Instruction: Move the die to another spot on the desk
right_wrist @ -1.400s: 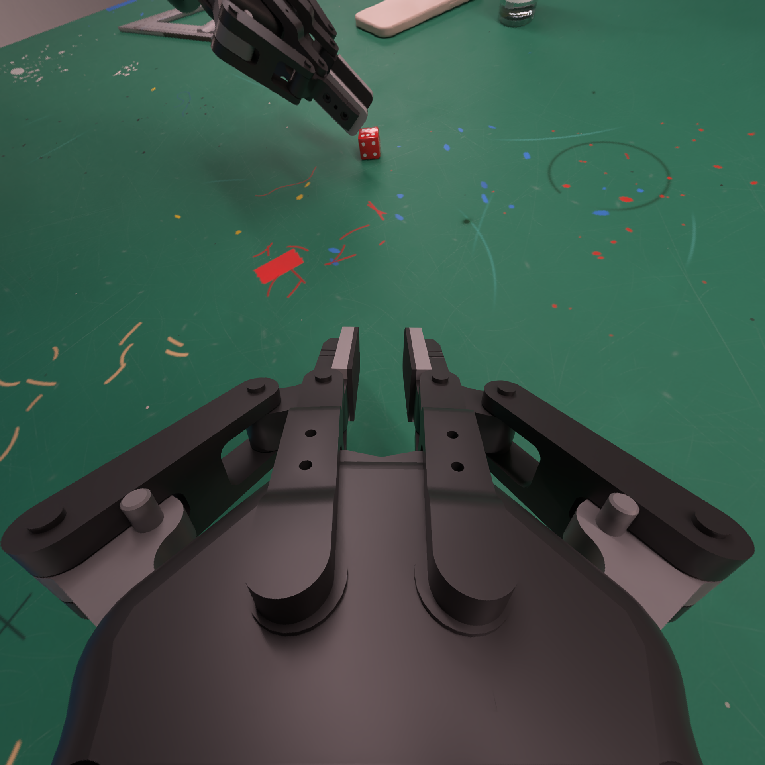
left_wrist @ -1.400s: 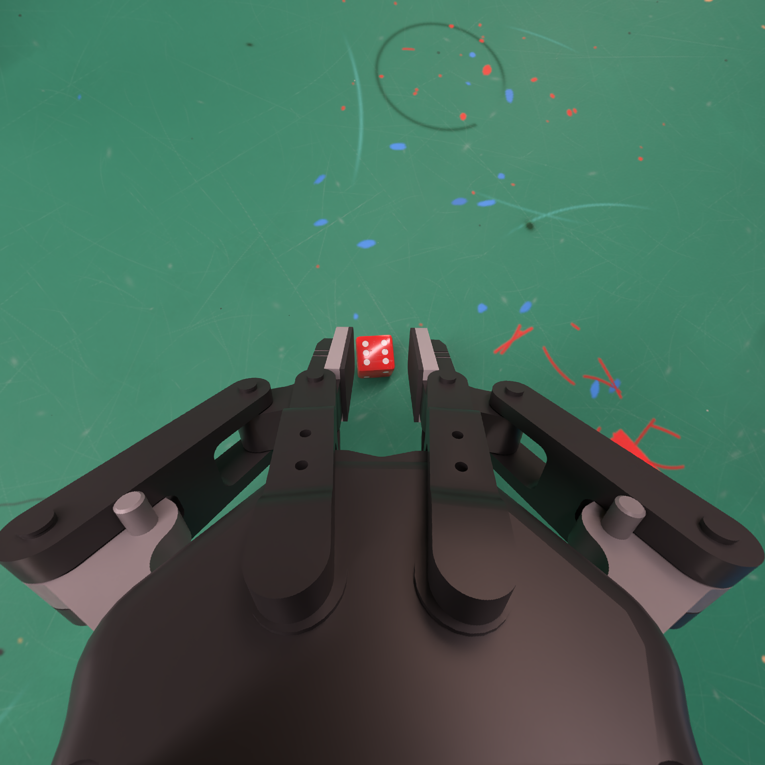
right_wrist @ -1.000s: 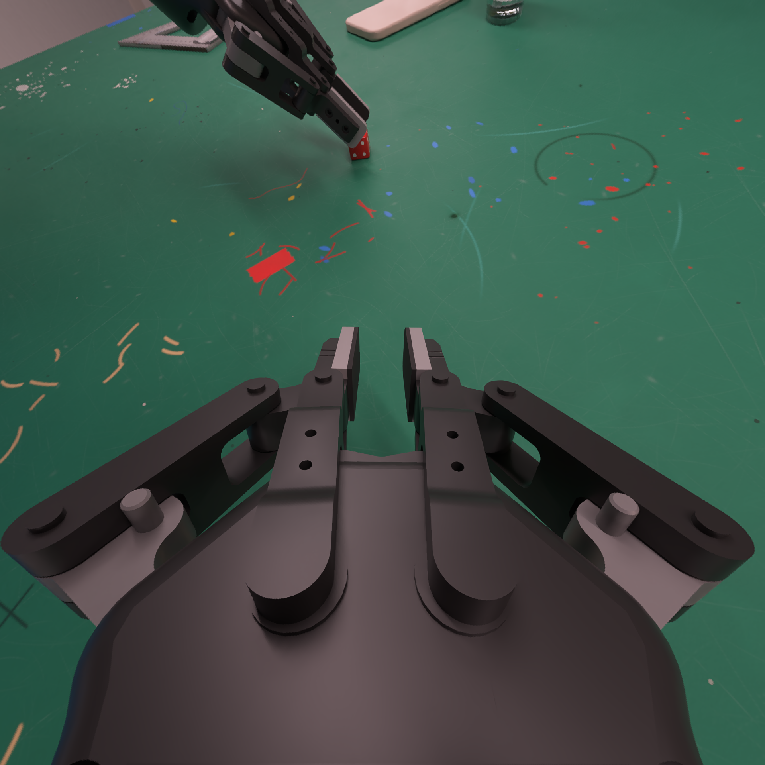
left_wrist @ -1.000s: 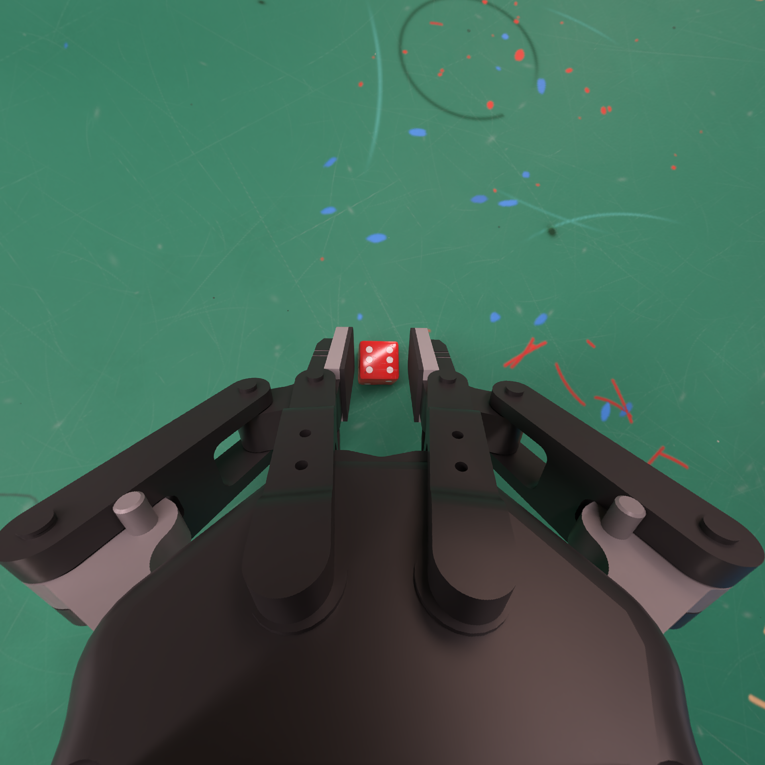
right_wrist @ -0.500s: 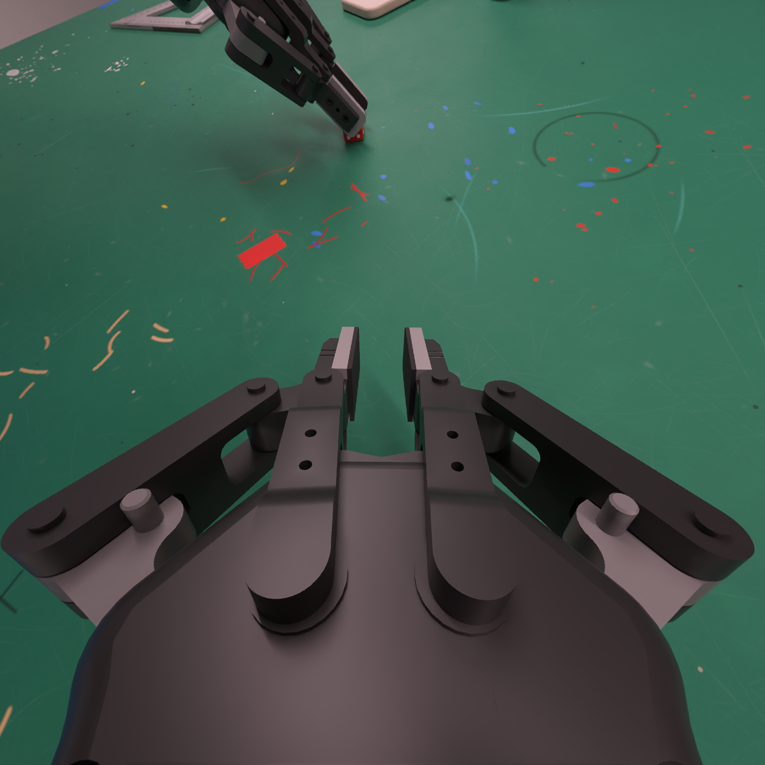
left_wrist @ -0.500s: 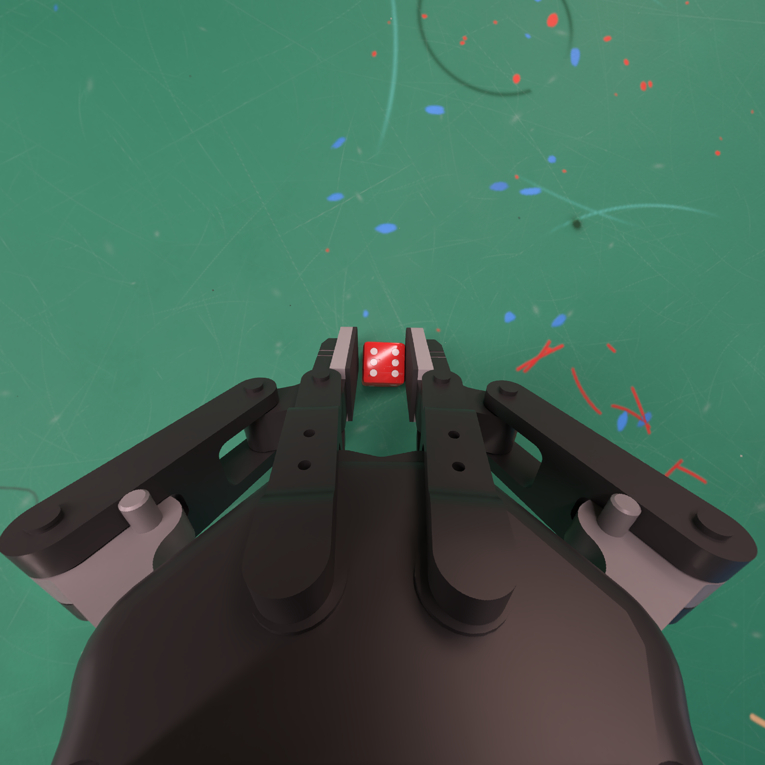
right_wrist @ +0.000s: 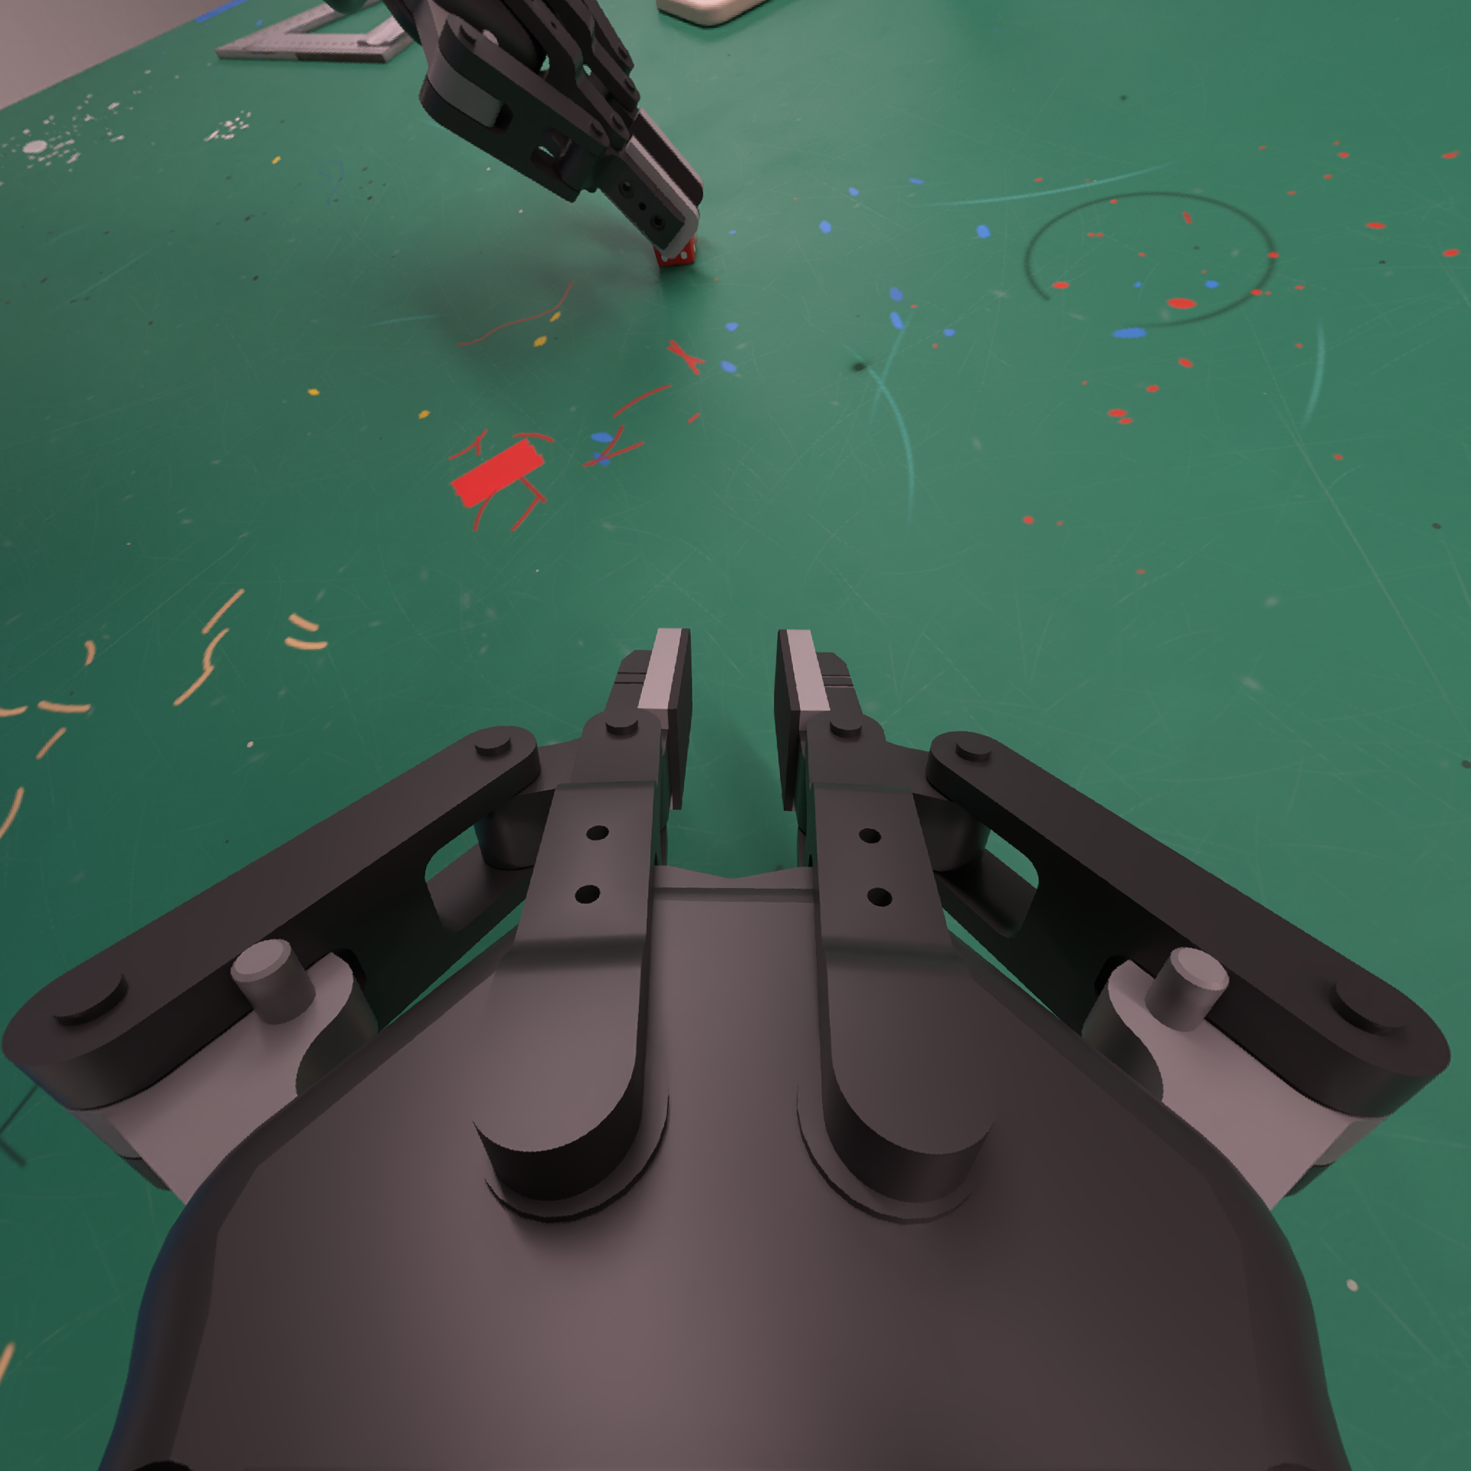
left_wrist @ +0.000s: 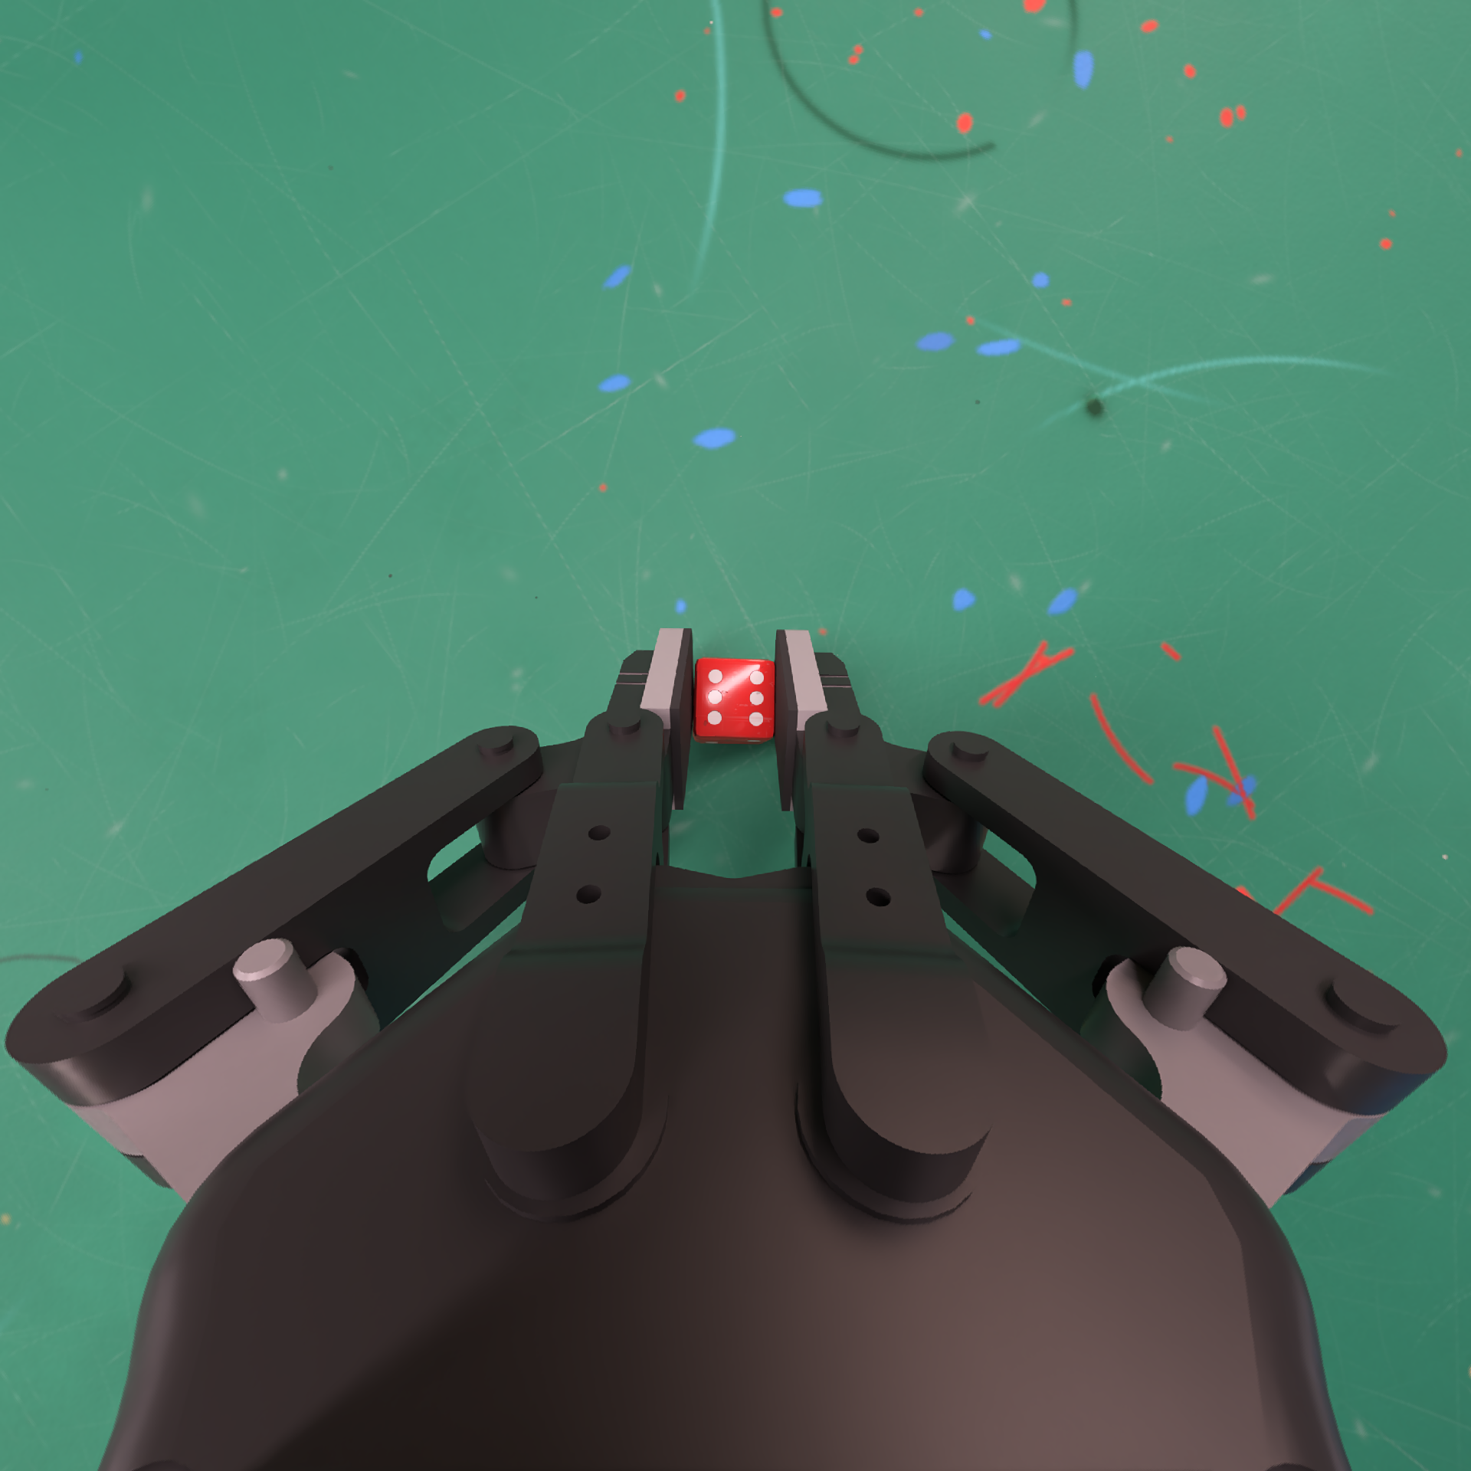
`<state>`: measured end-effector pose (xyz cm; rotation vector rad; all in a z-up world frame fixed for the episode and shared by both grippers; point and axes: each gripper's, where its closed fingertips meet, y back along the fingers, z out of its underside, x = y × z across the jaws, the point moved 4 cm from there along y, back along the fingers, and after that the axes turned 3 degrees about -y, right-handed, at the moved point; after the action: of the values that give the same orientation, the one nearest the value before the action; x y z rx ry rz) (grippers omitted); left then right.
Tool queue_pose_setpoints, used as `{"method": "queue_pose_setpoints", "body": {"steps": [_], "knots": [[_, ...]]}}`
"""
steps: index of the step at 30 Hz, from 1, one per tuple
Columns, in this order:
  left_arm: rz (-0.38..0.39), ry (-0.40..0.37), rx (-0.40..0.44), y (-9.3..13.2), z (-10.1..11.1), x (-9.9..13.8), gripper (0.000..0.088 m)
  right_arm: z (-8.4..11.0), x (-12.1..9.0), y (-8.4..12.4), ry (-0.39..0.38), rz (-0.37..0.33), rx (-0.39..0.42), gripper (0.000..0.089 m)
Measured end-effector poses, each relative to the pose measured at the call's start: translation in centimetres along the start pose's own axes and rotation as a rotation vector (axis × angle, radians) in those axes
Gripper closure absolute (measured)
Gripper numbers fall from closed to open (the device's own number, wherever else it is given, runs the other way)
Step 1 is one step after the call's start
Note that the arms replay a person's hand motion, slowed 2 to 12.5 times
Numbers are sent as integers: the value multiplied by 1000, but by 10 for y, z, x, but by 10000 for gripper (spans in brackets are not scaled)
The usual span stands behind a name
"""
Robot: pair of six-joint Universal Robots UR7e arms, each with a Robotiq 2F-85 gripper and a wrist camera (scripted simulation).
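Observation:
A small red die (left_wrist: 734, 699) with white pips lies on the green desk mat (left_wrist: 318, 398), six pips facing the left wrist camera. My left gripper (left_wrist: 734, 661) is down at the mat with its two pads against the die's left and right faces, shut on it. In the right wrist view the die (right_wrist: 676, 256) sits on the mat far ahead, mostly hidden under the left gripper (right_wrist: 680, 231). My right gripper (right_wrist: 734, 661) hovers over the near mat, well apart from the die. Its fingers are a narrow gap apart with nothing between them.
A metal set square (right_wrist: 318, 40) and a pale flat block (right_wrist: 708, 8) lie at the far edge. The mat carries paint specks, a drawn black circle (right_wrist: 1150, 259) and a red painted rectangle (right_wrist: 497, 474). All of these are flat marks.
My left gripper moved forward and down around the die, and its fingers closed in until the pads met the die's sides. The right gripper's view shifted slightly; its fingers kept the same gap.

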<state>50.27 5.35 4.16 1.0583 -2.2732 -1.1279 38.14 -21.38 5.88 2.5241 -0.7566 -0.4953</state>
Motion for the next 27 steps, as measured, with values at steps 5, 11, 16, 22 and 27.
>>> {"method": "queue_pose_setpoints", "body": {"steps": [5, 11, 16, 22, 27], "knots": [[-2, -13, 12, 3, -1, 1, 698, -1, 2, 1, 0, 0, 4, 702], [-9, -41, 73, 19, -10, 3, 698, -4, 5, 2, 8, 13, 12, 706], [45, -102, 161, 42, -21, 14, 698, -8, 9, 4, 13, 34, 30, 709], [193, -227, 241, 67, -26, 48, 698, -13, 18, 4, -2, 88, 59, 710], [324, -330, 230, 73, -16, 82, 698, -17, 30, 5, -31, 155, 83, 709]]}}
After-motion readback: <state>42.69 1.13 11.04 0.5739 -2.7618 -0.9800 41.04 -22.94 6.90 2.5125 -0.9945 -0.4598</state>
